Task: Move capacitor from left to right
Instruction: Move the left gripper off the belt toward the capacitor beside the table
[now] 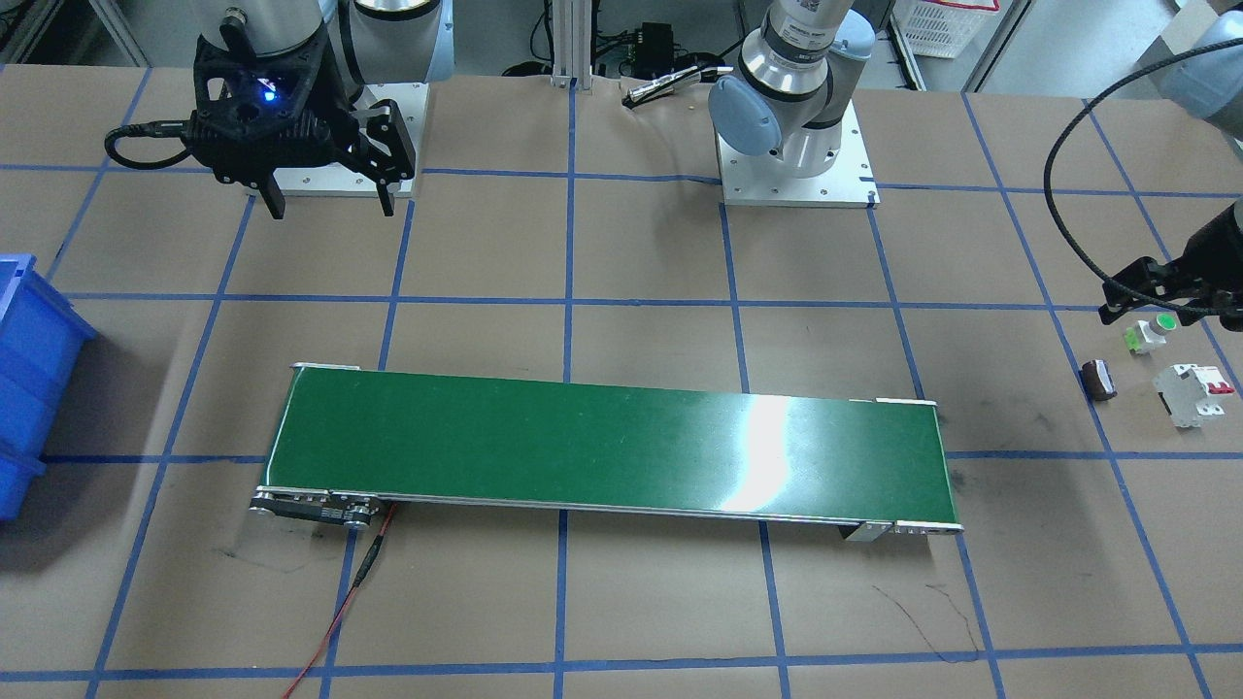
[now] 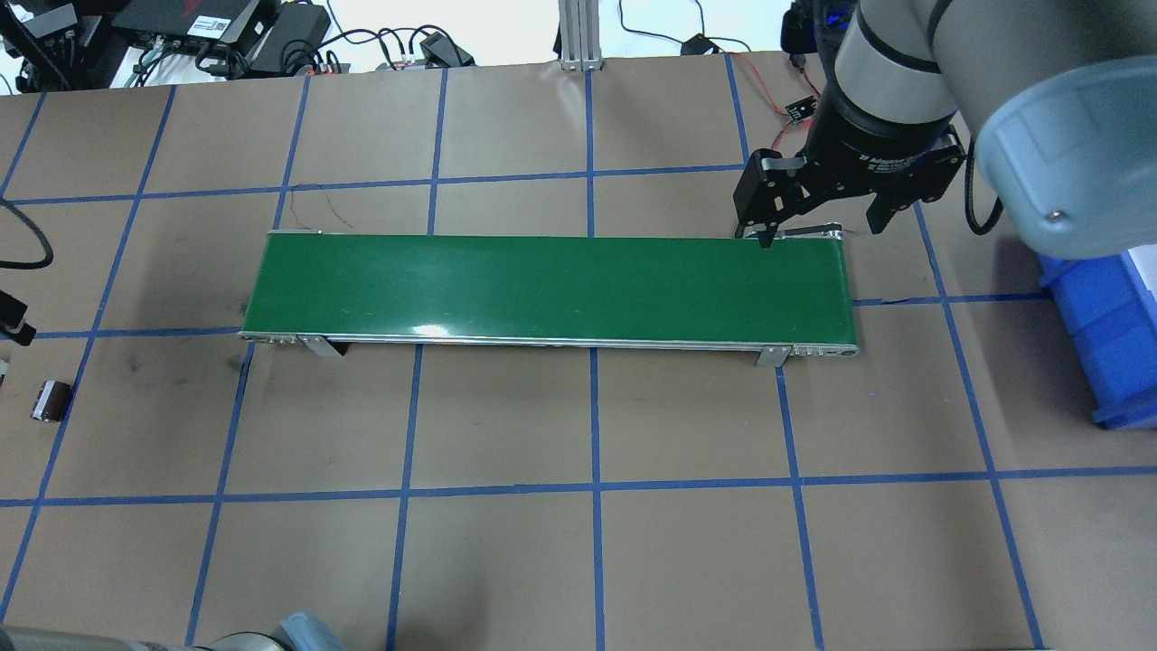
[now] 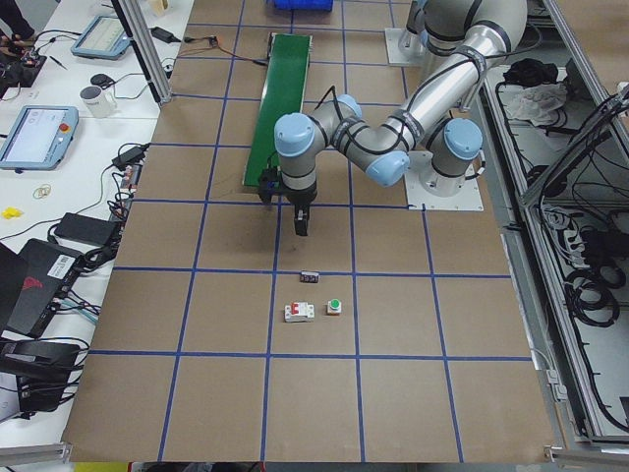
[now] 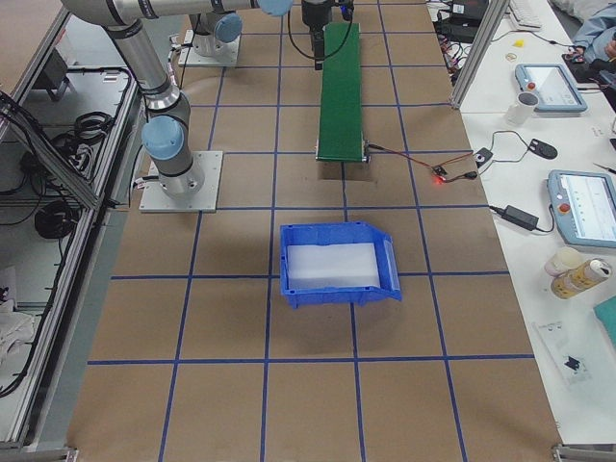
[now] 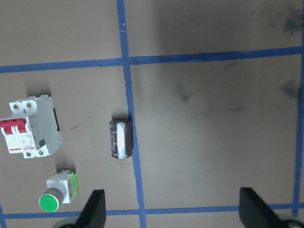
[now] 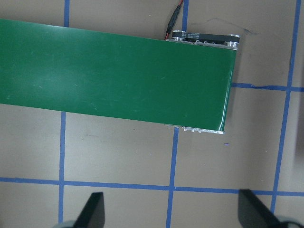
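The capacitor (image 5: 121,138), a stubby dark cylinder with a pale stripe, lies on its side on the brown table by a blue tape line. It also shows in the front view (image 1: 1098,380), the overhead view (image 2: 51,400) and the left side view (image 3: 311,278). My left gripper (image 5: 173,211) is open and empty, hovering well above the table and a little short of the capacitor (image 3: 285,208). My right gripper (image 2: 818,226) is open and empty, held high near the right end of the green conveyor belt (image 2: 551,285).
A white circuit breaker with a red switch (image 5: 29,126) and a white button with a green cap (image 5: 57,194) lie next to the capacitor. A blue bin (image 2: 1112,334) stands at the table's right end. A red wire (image 1: 340,612) runs from the belt's end.
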Controlling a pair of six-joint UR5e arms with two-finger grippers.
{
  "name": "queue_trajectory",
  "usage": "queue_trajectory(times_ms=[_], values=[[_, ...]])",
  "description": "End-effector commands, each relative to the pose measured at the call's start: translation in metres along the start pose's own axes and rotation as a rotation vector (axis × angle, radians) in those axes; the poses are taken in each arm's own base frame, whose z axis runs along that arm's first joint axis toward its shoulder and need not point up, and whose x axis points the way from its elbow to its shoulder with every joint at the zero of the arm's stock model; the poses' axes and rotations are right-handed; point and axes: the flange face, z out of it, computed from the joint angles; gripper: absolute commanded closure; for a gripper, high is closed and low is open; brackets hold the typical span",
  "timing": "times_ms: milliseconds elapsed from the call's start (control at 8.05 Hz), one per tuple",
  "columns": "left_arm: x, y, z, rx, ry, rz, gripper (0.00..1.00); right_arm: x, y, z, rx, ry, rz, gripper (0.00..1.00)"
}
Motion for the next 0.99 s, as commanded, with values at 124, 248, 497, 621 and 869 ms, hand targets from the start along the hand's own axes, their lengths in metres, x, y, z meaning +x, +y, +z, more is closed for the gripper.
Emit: queue_trajectory(times_ms=[124,248,497,621,869], values=[[-0.082,0.016,0.102,-0.049,0.076,0.01,0.0,0.0,0.0,0.0,-0.001,-0.001,0.0,0.0],[-0.086,0.011,0.123,-0.057,0.089,0.008,0.0,0.0,0.0,0.0,-0.001,0.001,0.0,0.0],[-0.09,0.005,0.149,-0.073,0.1,-0.068,0.0,0.0,0.0,0.0,-0.001,-0.001,0.0,0.0],[-0.09,0.005,0.153,-0.078,0.102,-0.068,0.0,0.0,0.0,0.0,-0.001,-0.001,0.0,0.0],[-0.09,0.001,0.177,-0.113,0.126,-0.189,0.0,-0.001,0.0,0.0,-0.001,-0.001,-0.002,0.0]])
